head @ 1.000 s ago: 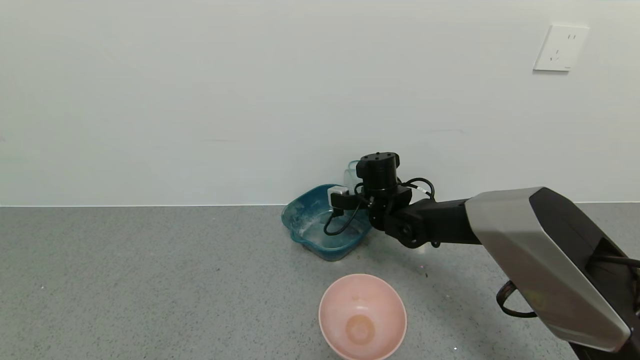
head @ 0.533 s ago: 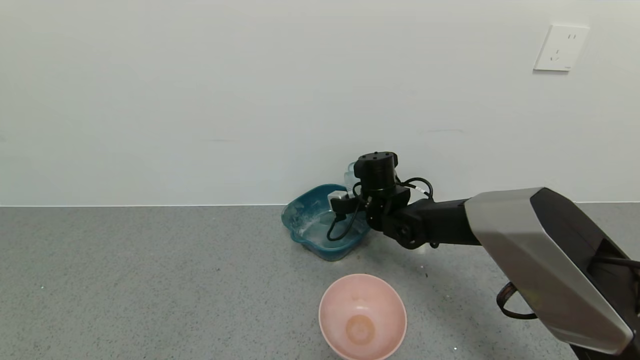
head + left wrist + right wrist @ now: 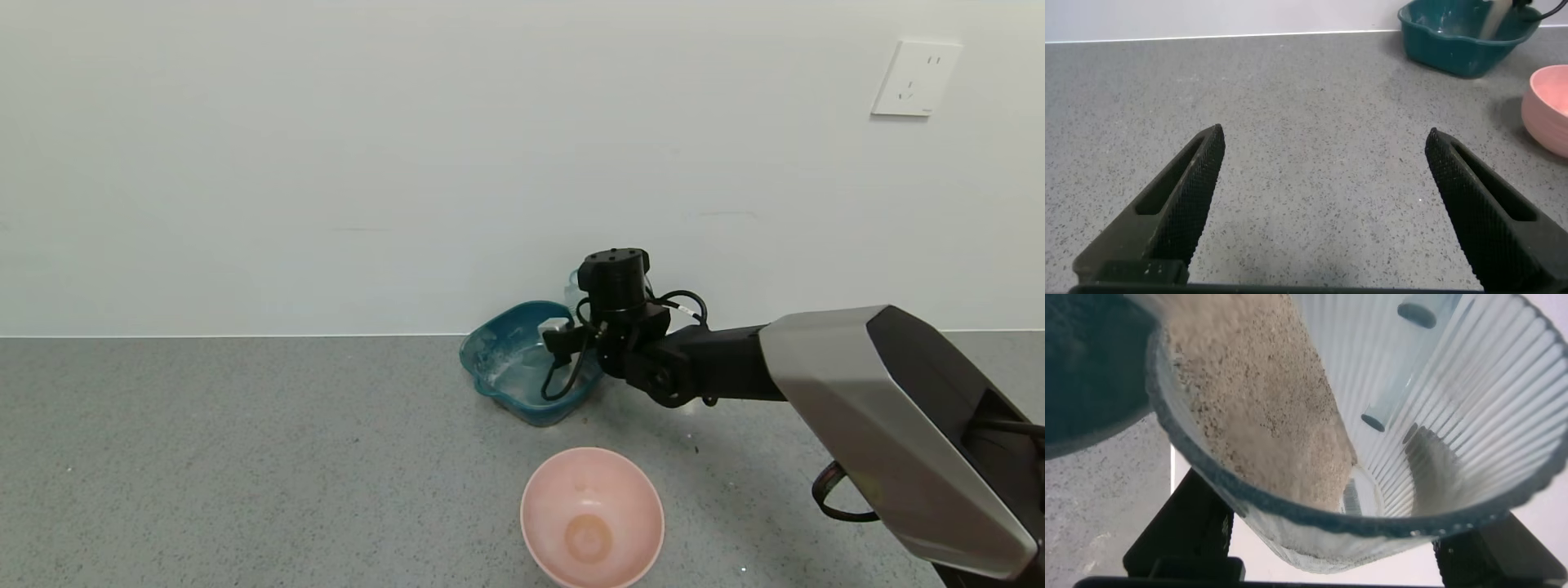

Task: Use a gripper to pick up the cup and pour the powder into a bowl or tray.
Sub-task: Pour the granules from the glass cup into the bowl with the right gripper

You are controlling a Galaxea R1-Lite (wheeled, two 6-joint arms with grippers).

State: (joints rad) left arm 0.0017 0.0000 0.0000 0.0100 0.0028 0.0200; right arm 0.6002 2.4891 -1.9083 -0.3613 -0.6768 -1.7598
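Observation:
My right gripper (image 3: 589,314) is shut on the clear ribbed cup (image 3: 1437,433) and holds it tilted over the dark teal basin (image 3: 498,347) by the back wall. In the head view only a sliver of the cup (image 3: 573,286) shows behind the black wrist cylinder. In the right wrist view off-white powder (image 3: 1257,408) lies along the cup's lower side, reaching its rim. The basin's floor is dusted white. My left gripper (image 3: 1323,204) is open and empty, well above bare counter, out of the head view.
A round pink bowl (image 3: 592,516) stands at the counter's front centre, also in the left wrist view (image 3: 1547,98). The wall rises right behind the basin. The grey counter spreads wide on the left. A white wall socket (image 3: 914,77) is at upper right.
My right wrist has rolled further, turning the white block and cable toward the basin's right side. The cup is tipped more. The bowls have not moved.

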